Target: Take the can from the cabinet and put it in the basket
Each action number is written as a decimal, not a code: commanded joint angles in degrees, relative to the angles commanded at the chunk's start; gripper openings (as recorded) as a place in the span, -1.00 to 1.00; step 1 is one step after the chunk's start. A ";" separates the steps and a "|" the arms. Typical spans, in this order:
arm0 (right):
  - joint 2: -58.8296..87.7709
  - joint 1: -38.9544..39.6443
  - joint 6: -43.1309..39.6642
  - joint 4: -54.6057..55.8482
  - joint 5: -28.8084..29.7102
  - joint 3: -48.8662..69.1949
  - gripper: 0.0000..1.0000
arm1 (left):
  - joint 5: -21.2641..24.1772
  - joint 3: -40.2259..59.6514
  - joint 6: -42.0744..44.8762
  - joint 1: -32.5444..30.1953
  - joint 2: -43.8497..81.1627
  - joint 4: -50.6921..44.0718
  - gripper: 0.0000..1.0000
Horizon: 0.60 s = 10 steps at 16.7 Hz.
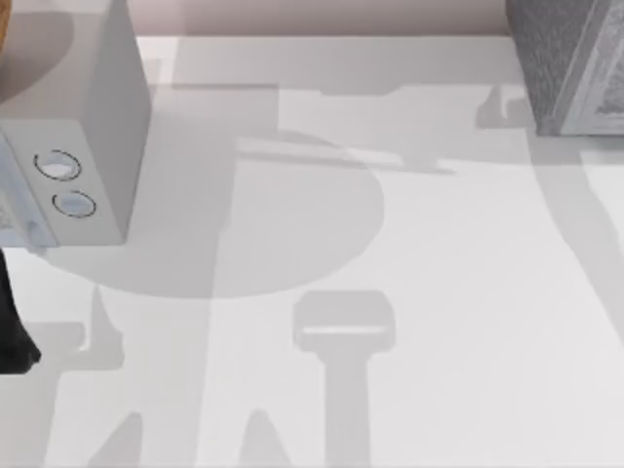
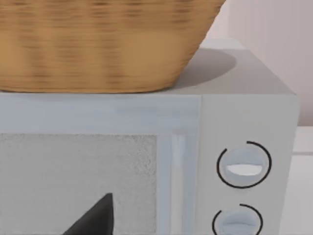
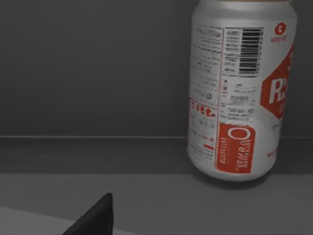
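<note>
The white can [image 3: 239,93] with red label marks stands upright on the floor of the dark cabinet [image 3: 98,73], close to its back wall. A dark part of my right gripper [image 3: 95,218] shows in the foreground, short of the can and not touching it. From above, the speckled dark grey cabinet [image 1: 561,68] sits at the table's far right corner. The woven tan basket [image 2: 98,44] rests on top of the light grey box [image 2: 244,112]; a sliver of the basket [image 1: 3,19] shows at the far left. My left gripper [image 2: 95,218] faces that box's front.
The light grey box with two round dials [image 1: 88,127] stands at the far left of the table. A dark piece of my left arm [image 1: 15,331] shows at the left edge. The white tabletop [image 1: 439,322] stretches between box and cabinet.
</note>
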 joint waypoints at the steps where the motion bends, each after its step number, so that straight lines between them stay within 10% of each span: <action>1: 0.00 0.00 0.00 0.00 0.00 0.00 1.00 | 0.00 0.00 0.00 0.00 0.00 0.00 1.00; 10: 12.26 -4.78 -0.08 2.81 -4.06 10.02 1.00 | 0.00 0.00 0.00 0.00 0.00 0.00 1.00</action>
